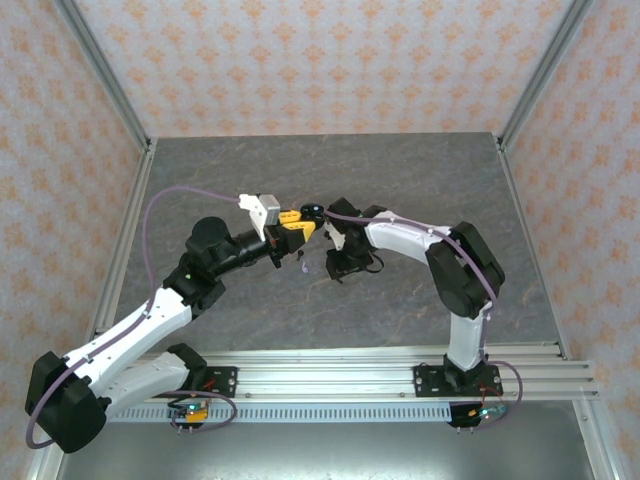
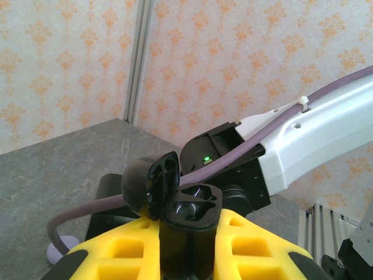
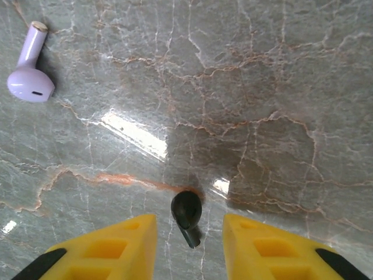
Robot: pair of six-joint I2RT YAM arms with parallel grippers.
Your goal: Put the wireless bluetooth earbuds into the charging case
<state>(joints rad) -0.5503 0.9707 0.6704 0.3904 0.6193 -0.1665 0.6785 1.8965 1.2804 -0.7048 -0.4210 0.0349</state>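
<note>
I grip open charging case (image 2: pixel 192 204) in left pincer (image 2: pixel 189 242) | right pincer (image 3: pixel 189 239) parted astride black earbud (image 3: pixel 186 211) | lilac earbud (image 3: pixel 29 81) upper left | neither docked

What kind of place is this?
Probably a robot test cell, not a home: a marble-look table fenced by patterned panels in metal posts, with a left arm and right arm bolted to a rail.
</note>
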